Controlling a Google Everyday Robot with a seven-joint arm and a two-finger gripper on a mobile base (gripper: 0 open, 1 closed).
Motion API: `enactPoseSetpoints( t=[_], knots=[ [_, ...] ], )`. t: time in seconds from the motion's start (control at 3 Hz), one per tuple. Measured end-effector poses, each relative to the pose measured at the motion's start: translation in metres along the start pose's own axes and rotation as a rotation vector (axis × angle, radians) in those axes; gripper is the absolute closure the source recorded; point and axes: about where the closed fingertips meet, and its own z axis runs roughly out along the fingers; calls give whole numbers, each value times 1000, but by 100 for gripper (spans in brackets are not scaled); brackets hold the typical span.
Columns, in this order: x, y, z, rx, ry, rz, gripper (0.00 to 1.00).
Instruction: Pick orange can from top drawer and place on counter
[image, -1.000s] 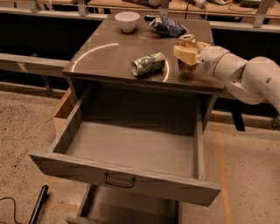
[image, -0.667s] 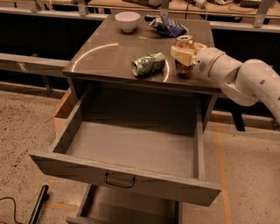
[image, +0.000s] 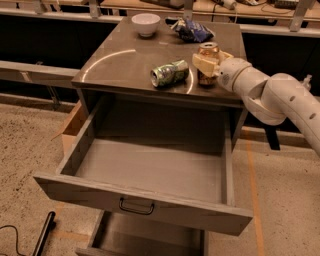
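**Orange can upright on the counter, gripper opening around it**

From my station I read clock positions on the counter (image: 115, 60) with its far edge as twelve. The orange can (image: 208, 49) stands upright at about four o'clock, close to the right-hand edge, out of the drawer. I cannot tell whether its base rests fully on the glossy top or sits a hair above it.

The gripper (image: 210, 61) comes in from three o'clock at the end of the white arm (image: 280, 97). Its cream fingers (image: 201, 63) are opening around the can. One lies across the near side of the can body and the other shows behind it on the right.

Just beside it, toward six o'clock near the front edge, a green-and-white can (image: 170, 73) lies on its side, apart from the orange one. A white bowl (image: 146, 23) sits at eleven o'clock near the back edge. A crumpled blue bag (image: 193, 31) lies at one o'clock.

Below the counter the top drawer (image: 150, 170) is pulled out wide toward me, its grey bottom in view and its dark handle (image: 136, 206) on the front panel. Under it the lower drawer (image: 145, 240) is out part of the way. A cardboard box (image: 74, 125) sits against the cabinet's left side at nine o'clock.
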Motion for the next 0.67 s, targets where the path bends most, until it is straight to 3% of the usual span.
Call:
enactPoseSetpoints(
  t=[0.33,0.67],
  knots=[
    [3,3,-4,4,24,-4,5],
    [2,-3,-28,24,71,-22,0]
  ],
)
